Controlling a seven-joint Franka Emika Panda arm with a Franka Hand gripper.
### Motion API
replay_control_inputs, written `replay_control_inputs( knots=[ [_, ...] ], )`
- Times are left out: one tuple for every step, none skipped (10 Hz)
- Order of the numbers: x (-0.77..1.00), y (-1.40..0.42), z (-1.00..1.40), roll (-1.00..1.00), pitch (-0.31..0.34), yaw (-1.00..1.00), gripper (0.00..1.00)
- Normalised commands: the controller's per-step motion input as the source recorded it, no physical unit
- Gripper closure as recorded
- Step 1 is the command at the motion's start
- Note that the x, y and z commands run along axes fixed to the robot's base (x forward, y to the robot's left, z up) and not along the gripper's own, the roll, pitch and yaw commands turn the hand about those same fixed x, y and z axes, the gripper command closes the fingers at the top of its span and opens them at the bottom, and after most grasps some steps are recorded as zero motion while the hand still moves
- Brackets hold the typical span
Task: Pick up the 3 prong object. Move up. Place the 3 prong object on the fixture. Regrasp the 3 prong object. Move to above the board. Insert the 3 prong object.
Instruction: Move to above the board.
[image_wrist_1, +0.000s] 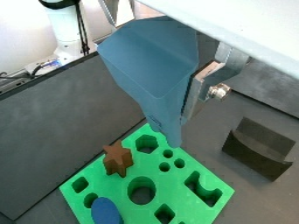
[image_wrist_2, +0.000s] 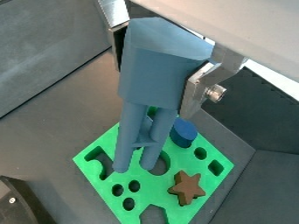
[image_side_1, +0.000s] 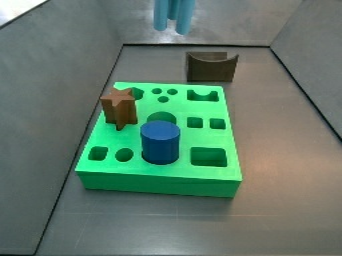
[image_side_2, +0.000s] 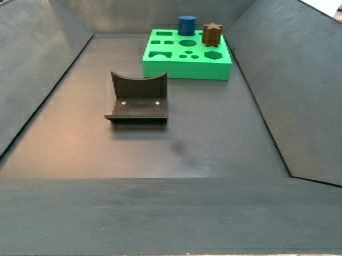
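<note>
Taking the green board as the landmark: a brown star-shaped peg stands in its left edge, and a dark blue cylinder rises just right of the peg, near the board's middle. The 3 prong object hangs above the board, clear of its top, prongs pointing down toward the holes; in a side view only its prong tips show at the upper edge. The claw is closed on the 3 prong object's block body, a silver finger pressed against its side. Beyond the board's far right corner sits the dark fixture, apart from it on the bench.
</note>
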Motion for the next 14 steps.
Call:
replay_control_inputs(
  knots=[
    [-0.23, 0.13, 0.03, -0.2, -0.292, 0.0, 1.0],
    [-0.23, 0.13, 0.03, -0.2, -0.292, 0.0, 1.0],
    [-0.23, 0.13, 0.03, -0.2, -0.292, 0.0, 1.0],
    [-0.23, 0.13, 0.03, -0.2, -0.292, 0.0, 1.0],
    [-0.23, 0.13, 0.03, -0.2, -0.292, 0.0, 1.0],
    [-0.23, 0.12, 0.03, -0.2, -0.291, 0.0, 1.0],
    [-0.23, 0.12, 0.03, -0.2, -0.291, 0.0, 1.0],
    [-0.23, 0.12, 0.03, -0.2, -0.291, 0.0, 1.0],
    [-0.23, 0.12, 0.03, -0.2, -0.291, 0.0, 1.0],
    [-0.23, 0.12, 0.03, -0.2, -0.291, 0.0, 1.0],
    [-0.23, 0.12, 0.03, -0.2, -0.291, 0.0, 1.0],
    [-0.23, 0.12, 0.03, -0.2, -0.291, 0.0, 1.0],
    [-0.23, 0.12, 0.03, -0.2, -0.291, 0.0, 1.0],
    [-0.23, 0.12, 0.03, -0.2, -0.29, 0.0, 1.0]
  ],
)
